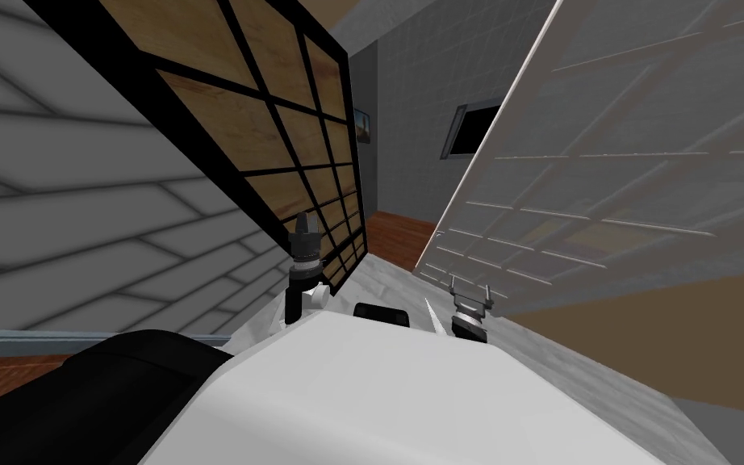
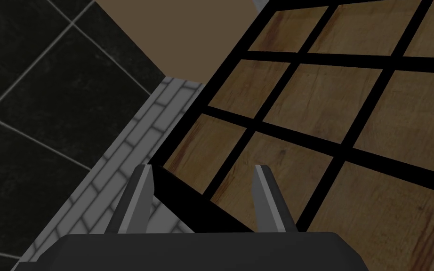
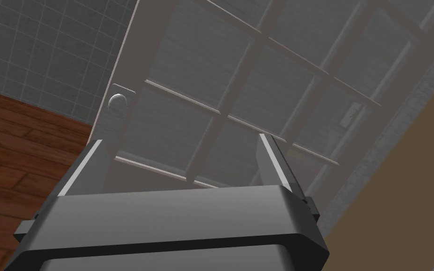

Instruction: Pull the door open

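Beyond the spread fingers of your left gripper [image 2: 204,171] sits the dark-framed door [image 2: 305,117], its broad face showing; your right gripper [image 3: 179,141] gapes idle.

Left pincer [image 2: 204,176], right pincer [image 3: 180,141] — dark box bodies, thin light grey blade fingers [image 2: 264,188]; dark ribbed wrists [image 1: 306,260], white forearms [image 1: 293,305].

White door [image 3: 239,94] lower edge hidden behind right claw [image 3: 179,139] body; black-framed door [image 2: 333,117] cut off by edge
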Robot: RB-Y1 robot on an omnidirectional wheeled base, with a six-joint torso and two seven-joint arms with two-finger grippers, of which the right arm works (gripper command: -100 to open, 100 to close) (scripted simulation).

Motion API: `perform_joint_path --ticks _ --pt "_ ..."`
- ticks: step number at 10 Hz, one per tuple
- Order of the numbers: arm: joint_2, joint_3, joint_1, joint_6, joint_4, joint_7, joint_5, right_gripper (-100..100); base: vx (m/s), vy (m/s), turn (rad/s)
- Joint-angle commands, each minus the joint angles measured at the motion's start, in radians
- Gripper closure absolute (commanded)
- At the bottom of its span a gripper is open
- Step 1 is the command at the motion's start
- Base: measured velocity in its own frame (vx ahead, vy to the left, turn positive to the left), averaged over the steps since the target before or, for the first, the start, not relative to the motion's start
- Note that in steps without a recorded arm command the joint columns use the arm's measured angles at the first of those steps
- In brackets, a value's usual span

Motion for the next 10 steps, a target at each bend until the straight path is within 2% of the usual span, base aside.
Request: perform_joint_path --ticks 1,10 --pt "-0.002 0.003 0.002 -0.016 0.03 -0.035 -0.016 -100 0.107 -0.017 0.113" --pt "-0.015 0.01 0.005 -0.083 0.176 -0.205 -0.105 -100 0.102 -0.016 0.108"
